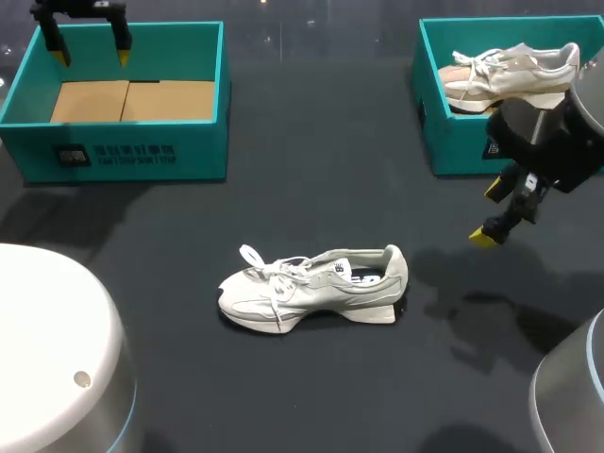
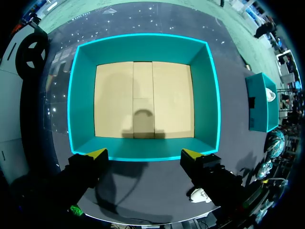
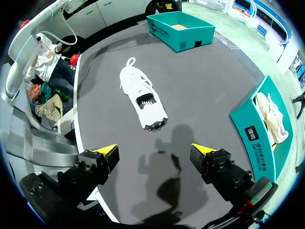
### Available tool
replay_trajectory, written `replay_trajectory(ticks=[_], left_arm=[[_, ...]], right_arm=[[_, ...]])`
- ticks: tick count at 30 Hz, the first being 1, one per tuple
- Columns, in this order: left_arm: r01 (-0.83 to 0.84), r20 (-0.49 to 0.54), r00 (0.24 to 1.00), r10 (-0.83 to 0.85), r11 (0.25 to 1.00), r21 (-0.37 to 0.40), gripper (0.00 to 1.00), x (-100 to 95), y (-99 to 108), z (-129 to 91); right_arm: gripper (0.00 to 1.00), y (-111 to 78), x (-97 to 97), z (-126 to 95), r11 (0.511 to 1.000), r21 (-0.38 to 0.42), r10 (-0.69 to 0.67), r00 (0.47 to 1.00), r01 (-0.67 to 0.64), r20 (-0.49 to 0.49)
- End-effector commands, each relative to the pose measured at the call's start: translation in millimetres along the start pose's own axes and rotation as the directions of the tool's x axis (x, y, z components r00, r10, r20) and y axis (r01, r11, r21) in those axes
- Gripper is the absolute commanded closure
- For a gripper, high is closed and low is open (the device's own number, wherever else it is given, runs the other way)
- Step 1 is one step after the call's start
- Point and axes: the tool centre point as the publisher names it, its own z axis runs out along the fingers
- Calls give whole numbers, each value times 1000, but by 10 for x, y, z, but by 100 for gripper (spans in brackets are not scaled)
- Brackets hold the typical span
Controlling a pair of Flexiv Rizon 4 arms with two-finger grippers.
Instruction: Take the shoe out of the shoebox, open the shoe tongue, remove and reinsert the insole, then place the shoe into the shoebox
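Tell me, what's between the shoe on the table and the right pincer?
Nothing, just bare table from shoe to right pincer. The head view and right wrist view show it.

Printed in black across front wall of left shoebox; small label on right shoebox. Too small to read.

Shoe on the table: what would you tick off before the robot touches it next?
1. The shoe stands out of the boxes, upright on the table: ok.
2. Its tongue opened: cannot tell.
3. The right jaws open, empty, clear of the shoe: ok.
4. The left jaws open, empty, over the left box: ok.
5. The left box empty, ready for the shoe: ok.
6. The right box free: not ok, it holds another shoe.
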Motion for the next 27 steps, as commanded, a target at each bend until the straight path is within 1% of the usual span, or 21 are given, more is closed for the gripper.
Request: replay_trajectory(ticks=[1,5,7,20,24,27], left_arm=[[0,0,1000,0,1000,0,0,0,0,-3],[0,0,1000,0,1000,0,0,0,0,-3],[0,0,1000,0,1000,0,0,0,0,-3],[0,0,1000,0,1000,0,0,0,0,-3],[0,0,1000,0,1000,0,0,0,0,-3],[0,0,1000,0,1000,0,0,0,0,-3]], right_arm=[[0,-190,-10,52,926,-358,-135,991,125,-4],[0,-220,-3,131,909,-375,-186,982,183,26],[0,-213,17,173,899,-386,-222,975,208,10],[0,-213,17,173,899,-386,-222,975,208,10],[0,-257,20,282,882,-385,-285,958,271,21],[0,-272,41,408,882,-365,-312,950,298,22]])
